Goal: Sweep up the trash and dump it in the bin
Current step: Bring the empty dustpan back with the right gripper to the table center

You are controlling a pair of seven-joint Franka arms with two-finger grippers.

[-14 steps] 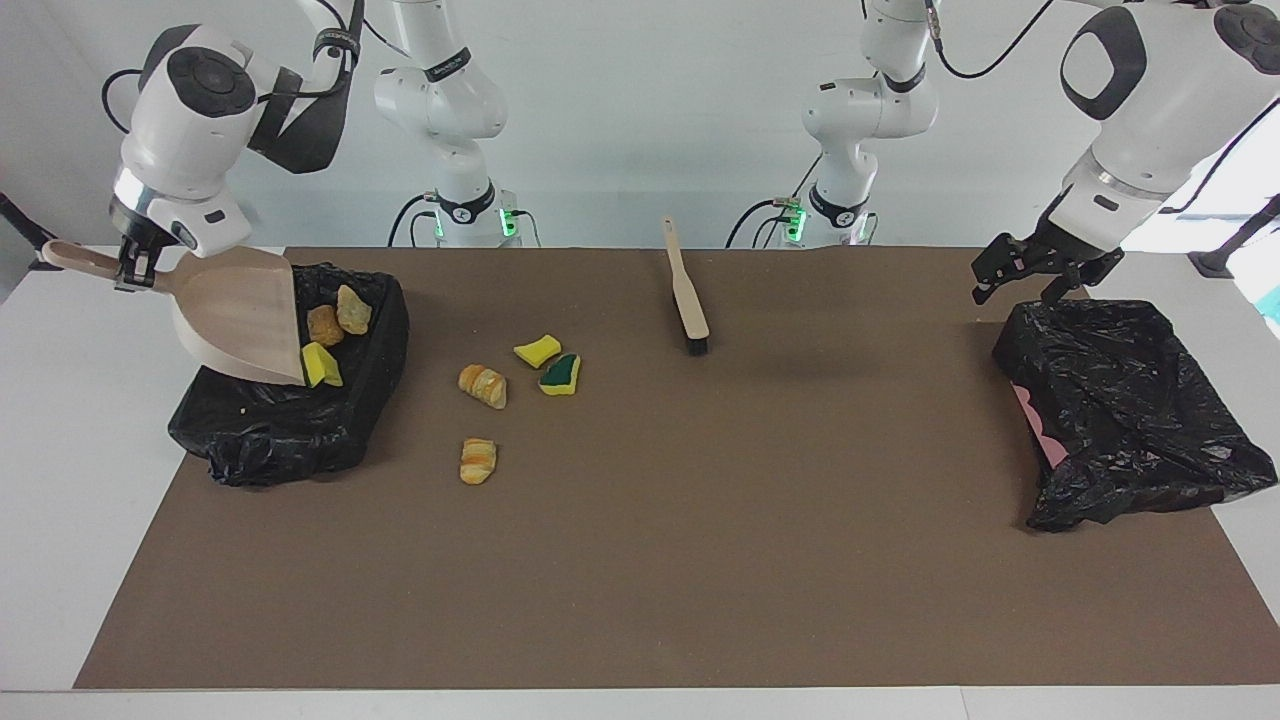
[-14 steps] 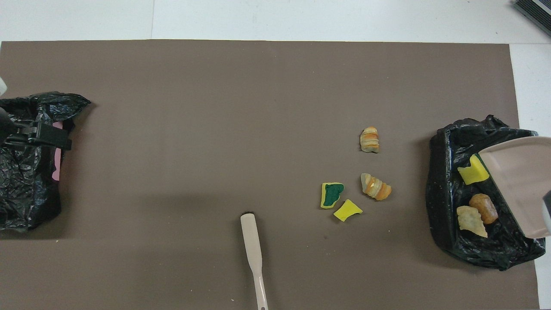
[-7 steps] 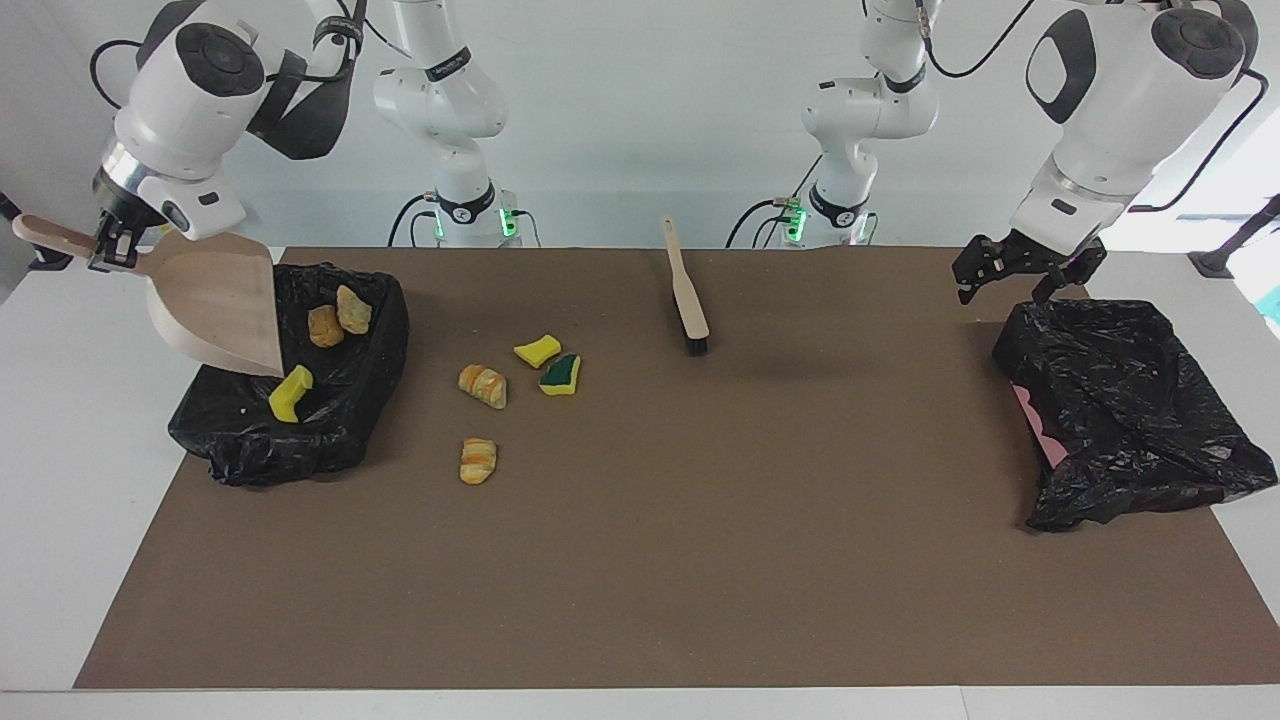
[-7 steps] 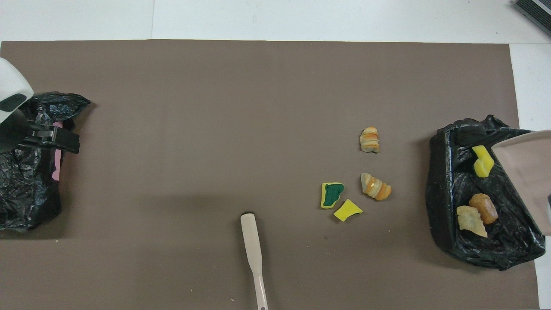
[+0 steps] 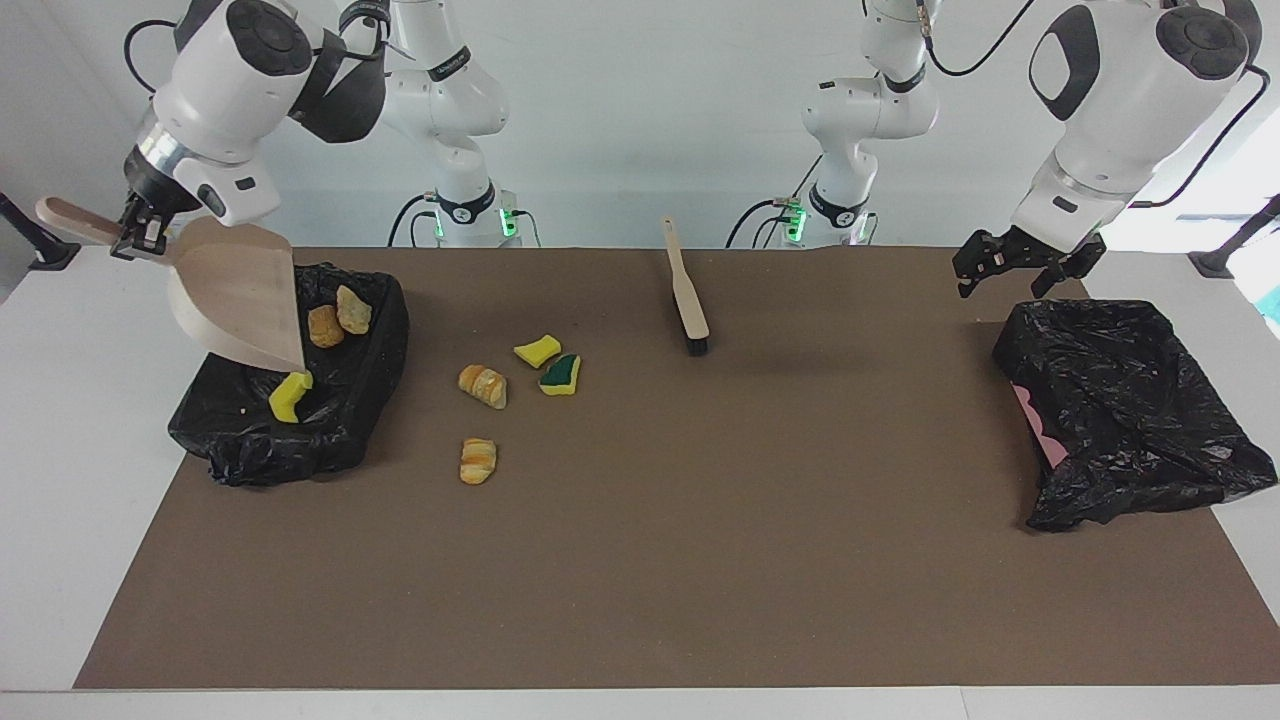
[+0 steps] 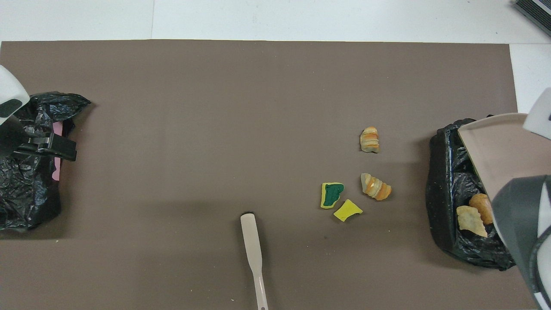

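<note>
My right gripper (image 5: 135,240) is shut on the handle of the beige dustpan (image 5: 240,300), which hangs tilted over the black-lined bin (image 5: 370,400) at the right arm's end. Inside the bin lie two bread chunks (image 5: 338,315) and a yellow sponge piece (image 5: 290,396). On the brown mat beside the bin lie more trash: a yellow sponge piece (image 5: 537,350), a green-faced sponge piece (image 5: 561,374) and two bread chunks (image 5: 483,386) (image 5: 478,460). In the overhead view the dustpan (image 6: 495,150) covers part of the bin (image 6: 443,193). My left gripper (image 5: 1003,280) hangs open and holds nothing.
A beige brush (image 5: 688,295) lies on the mat near the robots, bristles away from them. A second black bag (image 5: 1130,400) with a pink patch sits at the left arm's end, under the left gripper (image 6: 60,148). The brown mat (image 5: 700,560) covers most of the table.
The yellow sponge piece slid off the dustpan into the bin. My right gripper then lifted the dustpan. My left gripper drifted a little sideways above the second bag.
</note>
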